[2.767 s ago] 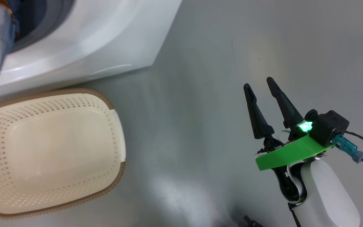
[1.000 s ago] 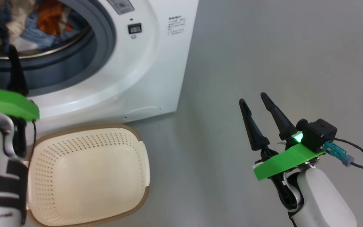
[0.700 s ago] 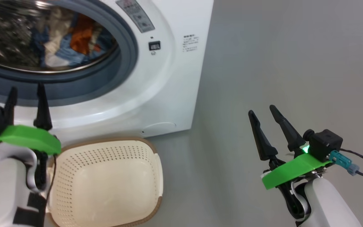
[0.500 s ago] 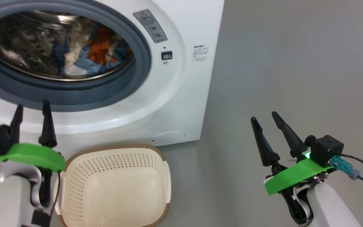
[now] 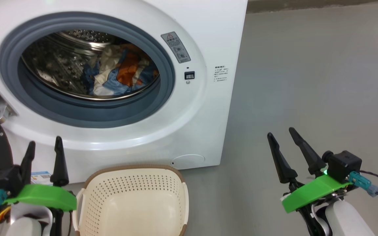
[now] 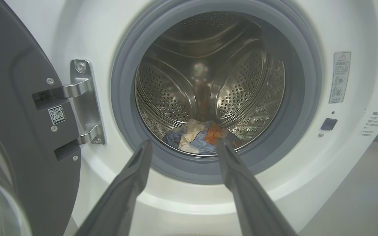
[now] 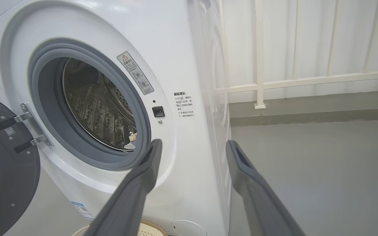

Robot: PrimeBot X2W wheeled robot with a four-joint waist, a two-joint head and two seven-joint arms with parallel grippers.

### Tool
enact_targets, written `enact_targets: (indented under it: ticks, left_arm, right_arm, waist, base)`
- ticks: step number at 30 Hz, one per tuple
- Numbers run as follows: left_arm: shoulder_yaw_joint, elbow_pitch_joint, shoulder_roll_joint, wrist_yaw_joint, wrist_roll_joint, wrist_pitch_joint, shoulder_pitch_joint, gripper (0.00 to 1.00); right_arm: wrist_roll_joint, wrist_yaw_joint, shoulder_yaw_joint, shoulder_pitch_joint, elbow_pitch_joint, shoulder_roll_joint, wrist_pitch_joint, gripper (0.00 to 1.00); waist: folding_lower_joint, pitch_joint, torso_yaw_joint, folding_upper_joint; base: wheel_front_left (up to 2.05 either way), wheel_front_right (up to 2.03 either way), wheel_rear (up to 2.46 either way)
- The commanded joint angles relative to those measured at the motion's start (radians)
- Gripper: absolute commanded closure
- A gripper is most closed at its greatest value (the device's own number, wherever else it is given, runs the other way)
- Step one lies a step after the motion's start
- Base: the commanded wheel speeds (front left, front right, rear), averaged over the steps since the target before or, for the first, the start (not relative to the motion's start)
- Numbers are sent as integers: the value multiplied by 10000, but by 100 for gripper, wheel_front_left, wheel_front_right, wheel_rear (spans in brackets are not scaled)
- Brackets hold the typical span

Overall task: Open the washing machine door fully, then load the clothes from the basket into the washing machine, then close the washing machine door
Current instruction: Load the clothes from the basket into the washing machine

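One basket [image 5: 133, 167] in head view, open door [image 6: 21, 144] in wrist views

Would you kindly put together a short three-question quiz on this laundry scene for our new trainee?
1. True or false: the basket has laundry in it.
2. Where do the clothes lie? A. inside the washing machine; B. in the basket; C. on a shelf.
3. Fill in the blank: the left gripper and the right gripper both hold nothing, and their jaws stand ___.

Key: 1. False, it is empty. 2. A. 3. open.
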Motion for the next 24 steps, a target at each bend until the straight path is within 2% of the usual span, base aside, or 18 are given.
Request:
enact_targets:
  ticks: [1,24]
  left_arm:
    - [396,-384,203,-15,129,-55,49,0]
    - [493,-2024,-506,47,419,-55,1982,0]
  right_arm:
    - [210,16,174,134,-218,-67,-49,0]
    - [237,16,71,542,-289,-335,-49,0]
  waist:
    - [0,-147,53,0]
    - [0,-380,165,0]
  base:
    - [0,0,0]
    - [0,0,0]
